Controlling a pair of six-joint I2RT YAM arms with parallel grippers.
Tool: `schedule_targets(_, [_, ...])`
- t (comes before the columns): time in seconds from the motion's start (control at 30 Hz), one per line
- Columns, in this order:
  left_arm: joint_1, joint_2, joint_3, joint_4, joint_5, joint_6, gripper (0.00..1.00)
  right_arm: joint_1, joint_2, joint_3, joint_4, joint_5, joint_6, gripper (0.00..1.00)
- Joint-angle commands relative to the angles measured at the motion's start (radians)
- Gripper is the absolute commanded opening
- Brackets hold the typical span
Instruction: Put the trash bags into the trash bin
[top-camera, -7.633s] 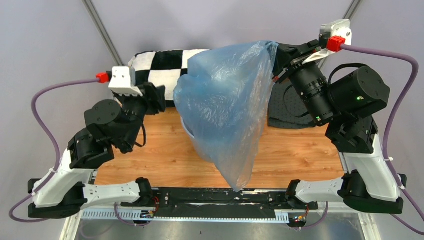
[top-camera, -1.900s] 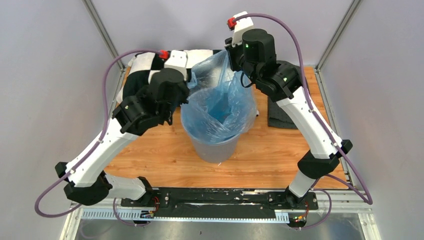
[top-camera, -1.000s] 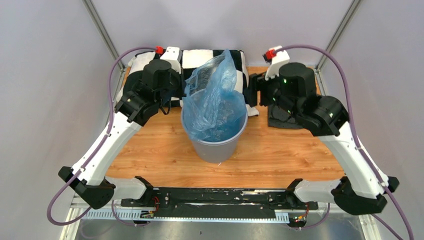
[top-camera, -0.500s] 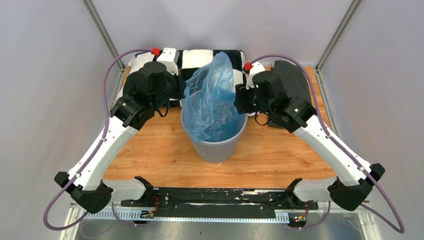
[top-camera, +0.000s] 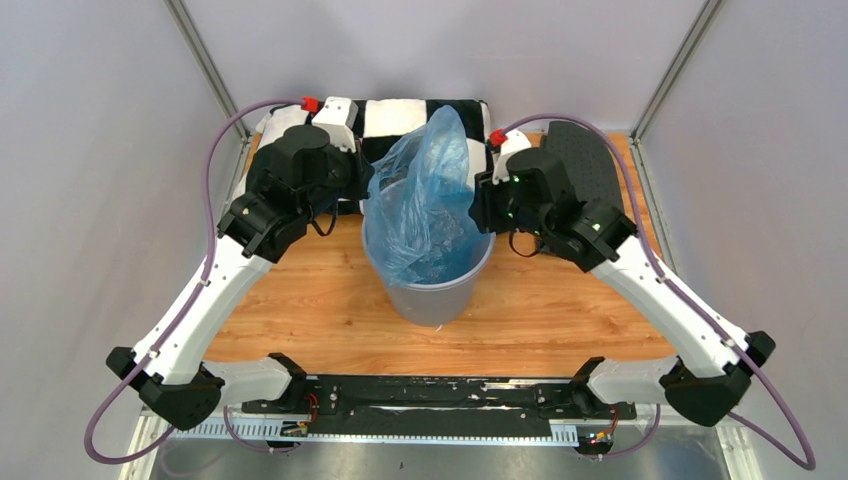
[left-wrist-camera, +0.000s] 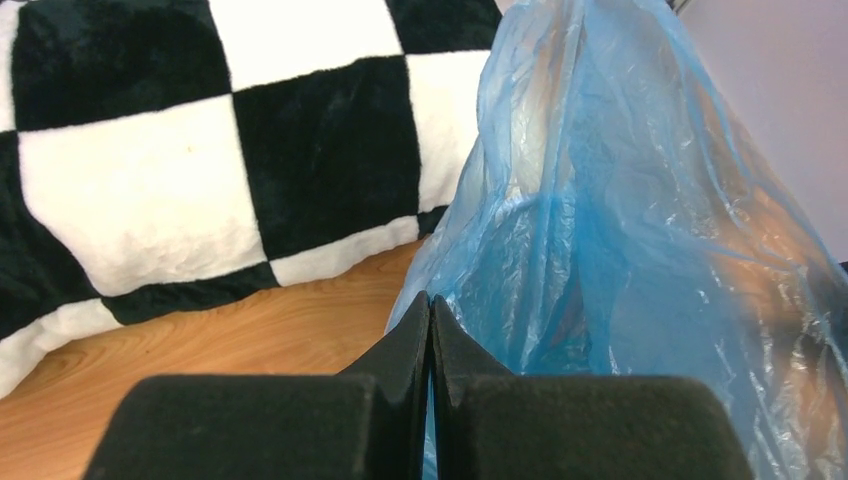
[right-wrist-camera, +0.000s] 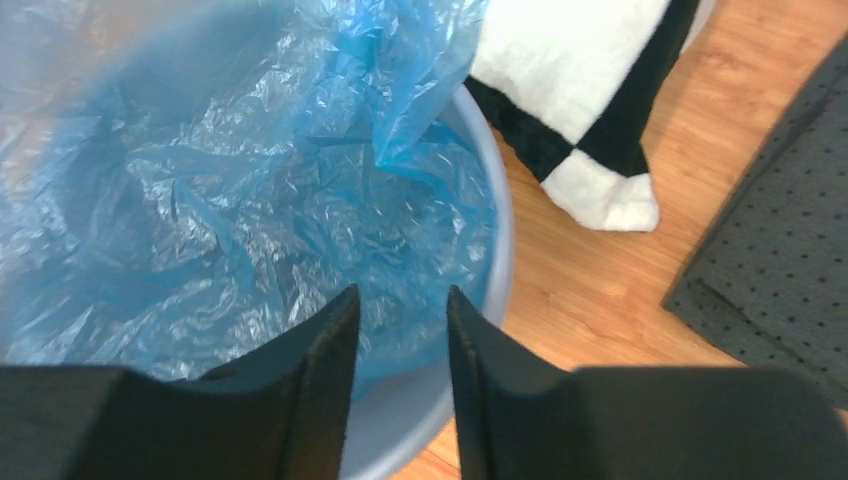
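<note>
The light-blue trash bag (top-camera: 425, 195) stands bunched up out of the round grey trash bin (top-camera: 435, 295), with its lower part inside. My left gripper (left-wrist-camera: 430, 300) is shut on the bag's left edge, and a thin sliver of blue film shows between its fingers. In the top view the left gripper (top-camera: 368, 182) sits at the bin's far-left rim. My right gripper (right-wrist-camera: 400, 292) is open just above the bin's right rim (right-wrist-camera: 497, 250). Crinkled bag (right-wrist-camera: 250, 200) and grey rim show through its gap. From above, the right gripper (top-camera: 480, 210) sits close against the bag's right side.
A black-and-white checkered pillow (top-camera: 400, 115) lies right behind the bin, near both wrists. A dark grey dotted mat (top-camera: 585, 150) lies at the back right, under the right arm. Bare wooden tabletop (top-camera: 330, 320) lies in front of the bin.
The right arm has swung left and down to the bin's right rim, and its jaws have opened partway. The left arm and the bag have also come down.
</note>
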Motion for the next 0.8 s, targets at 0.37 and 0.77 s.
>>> schedule_targets(0.37, [0.007,-0.018,-0.046,0.041,0.119,-0.034,0.0,0.039,0.047,0.301,-0.035,-0.048,-0.02,0.71])
schedule_targets(0.77, [0.006,-0.038,-0.082,0.041,0.132,-0.035,0.0,0.167,0.232,0.534,-0.043,0.015,-0.058,0.78])
